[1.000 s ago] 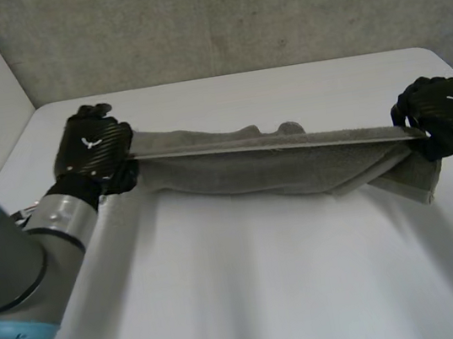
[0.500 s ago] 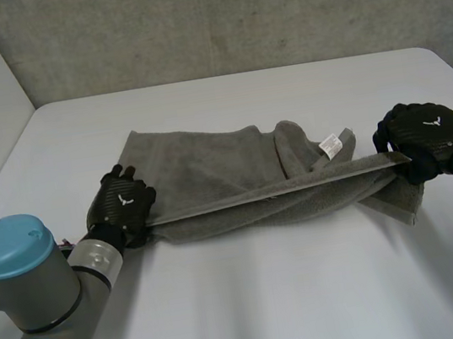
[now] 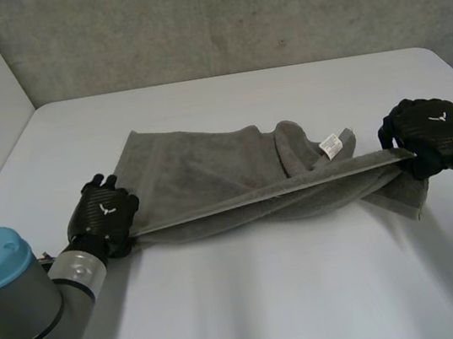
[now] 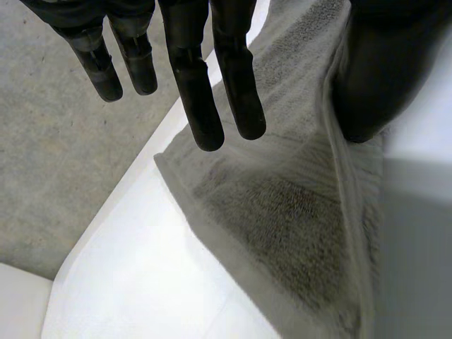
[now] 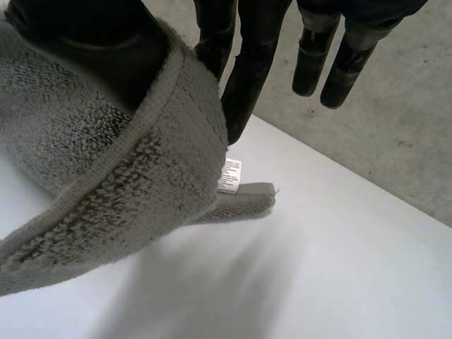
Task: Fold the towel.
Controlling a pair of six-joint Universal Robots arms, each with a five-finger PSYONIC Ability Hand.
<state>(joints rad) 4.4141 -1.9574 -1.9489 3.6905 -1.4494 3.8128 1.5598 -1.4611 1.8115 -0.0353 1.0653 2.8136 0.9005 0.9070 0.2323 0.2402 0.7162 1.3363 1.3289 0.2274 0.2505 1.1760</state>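
— White table (image 3: 255, 302) is sitting against a grey wall (image 3: 229, 15) in the head view. What is lying on it?

— A grey towel (image 3: 210, 172) is lying crumpled across the middle. One hem is stretching taut between the left hand (image 3: 104, 215), near the table's front at one end, and the right hand (image 3: 434, 130) at the other end. A white label (image 3: 331, 147) is showing near the right hand.

— How is the left hand gripping, in its wrist view?

— Its thumb (image 4: 374, 78) is pressing on the hem, while the fingers (image 4: 198, 106) are hanging almost straight over the cloth. It is gripping by a narrow pinch.

— And in the right wrist view?

— The towel's corner is draping over the thumb (image 5: 106, 49), and a finger (image 5: 244, 78) is pinching it from behind.

— What could be going wrong from here?

— I am judging that the bunched far layer may be dragging unevenly, which would leave a skewed fold. Such a thin pinch under tension could also be letting the hem slip free.
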